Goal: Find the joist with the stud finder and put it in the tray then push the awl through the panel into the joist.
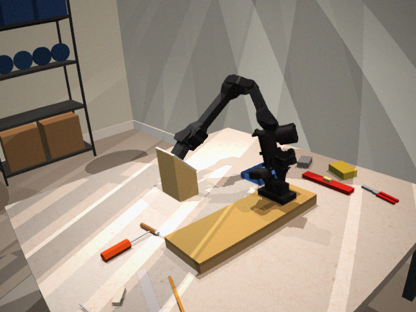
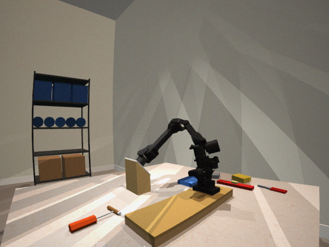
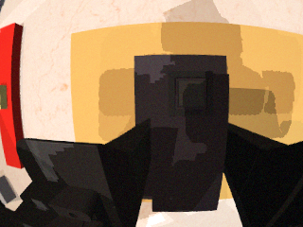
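Observation:
The stud finder is a black block, upright on or just above the far right part of the tan floor panel. Its small display looks dark in the wrist view. My gripper is shut on it from above. The blue tray lies behind the panel, partly hidden by the arm. The awl, with a brown handle, lies at the panel's near left corner, its spike pointing at the panel. The joist is hidden.
An orange screwdriver lies left of the awl. A tall tan block stands by the arm's mount. A red level, yellow block, grey block and red-handled tool lie beyond the panel's right end.

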You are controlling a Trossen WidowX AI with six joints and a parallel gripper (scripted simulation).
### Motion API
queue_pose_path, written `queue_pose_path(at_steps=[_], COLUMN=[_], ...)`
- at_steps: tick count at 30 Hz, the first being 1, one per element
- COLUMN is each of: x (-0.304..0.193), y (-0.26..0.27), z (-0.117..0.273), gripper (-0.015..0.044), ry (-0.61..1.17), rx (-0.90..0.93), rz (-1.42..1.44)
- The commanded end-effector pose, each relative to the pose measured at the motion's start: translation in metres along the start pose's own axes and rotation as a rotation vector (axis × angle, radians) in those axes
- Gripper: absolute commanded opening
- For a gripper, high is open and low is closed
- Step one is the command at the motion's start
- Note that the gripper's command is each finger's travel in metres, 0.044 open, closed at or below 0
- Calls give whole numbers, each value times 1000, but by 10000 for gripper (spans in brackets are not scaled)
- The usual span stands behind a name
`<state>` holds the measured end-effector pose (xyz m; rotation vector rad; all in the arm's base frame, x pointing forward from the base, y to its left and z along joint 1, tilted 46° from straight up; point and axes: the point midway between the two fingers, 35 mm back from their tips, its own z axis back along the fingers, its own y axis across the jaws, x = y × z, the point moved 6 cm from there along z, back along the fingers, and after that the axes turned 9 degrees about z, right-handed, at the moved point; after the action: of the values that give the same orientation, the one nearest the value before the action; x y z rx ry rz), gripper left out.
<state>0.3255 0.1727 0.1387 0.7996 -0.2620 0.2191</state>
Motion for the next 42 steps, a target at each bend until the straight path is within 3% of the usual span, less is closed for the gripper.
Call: queue_pose_path(at_steps=[1,17,42], x=[1,5,3], y=[16,43,29], z=[0,1,0], gripper=[0,0,0], ry=[2,2,2], rx=[15,16,16], rz=[15,15,15])
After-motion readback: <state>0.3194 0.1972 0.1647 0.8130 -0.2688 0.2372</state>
